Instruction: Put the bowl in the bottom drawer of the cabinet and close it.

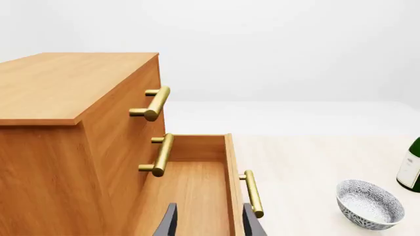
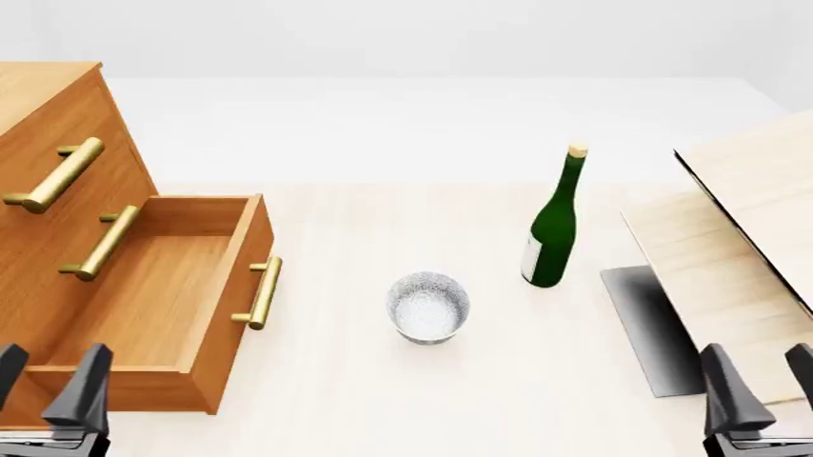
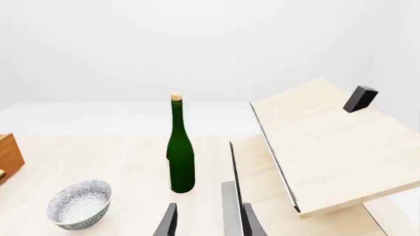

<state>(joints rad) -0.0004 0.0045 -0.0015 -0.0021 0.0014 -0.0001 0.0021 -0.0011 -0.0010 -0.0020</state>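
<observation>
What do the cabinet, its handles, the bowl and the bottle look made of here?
Cabinet: orange-brown wood, visible grain, satin finish. Handles: brass-like metal bars with a golden sheen. Bowl: probably glazed ceramic, white with fine grey speckled patterning. Bottle: dark green glass by its gloss, with a pale label and a cork-coloured top.

A white worktop [image 2: 381, 400] runs out to a plain white backdrop, evenly lit with soft shadows. At the right, pale boards [image 2: 749, 228] tilt above a grey slab [image 2: 648, 324].
</observation>
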